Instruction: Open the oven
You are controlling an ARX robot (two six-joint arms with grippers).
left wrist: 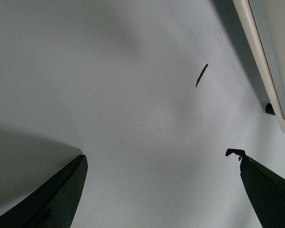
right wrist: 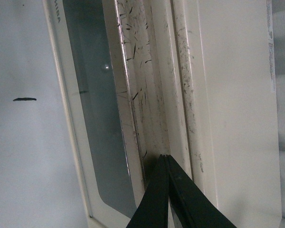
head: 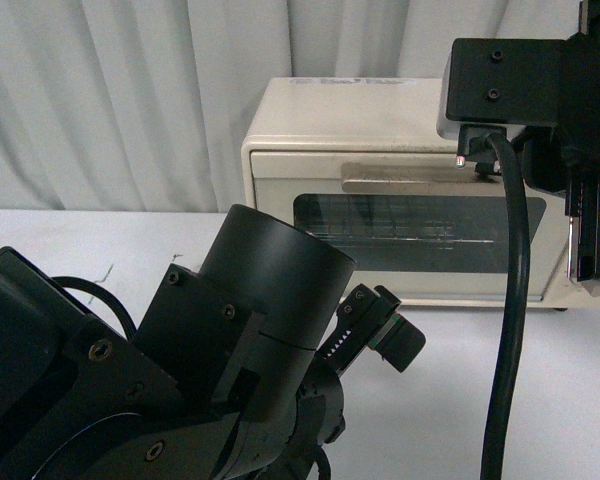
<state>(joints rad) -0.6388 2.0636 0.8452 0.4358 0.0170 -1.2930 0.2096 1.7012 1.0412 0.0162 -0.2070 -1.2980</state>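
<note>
The cream-white oven [head: 380,115] stands at the back of the table, door closed, with its beige bar handle [head: 410,178] above the glass window [head: 420,232]. The right wrist view shows the oven [right wrist: 237,95] from above. There my right gripper [right wrist: 165,158] is shut, its tips pressed together in the groove between the handle [right wrist: 140,95] and the oven's front, with nothing held. The right arm [head: 540,80] hangs over the oven's right end and hides those tips in the front view. My left gripper [left wrist: 159,155] is open over bare table, in front of the oven [left wrist: 270,61].
A white table [head: 100,240] carries the oven, and a small dark mark [left wrist: 202,75] lies on it left of the oven. A pale curtain [head: 110,90] hangs behind. The left arm [head: 180,360] fills the lower left, and a black cable [head: 510,300] drops in front of the oven door.
</note>
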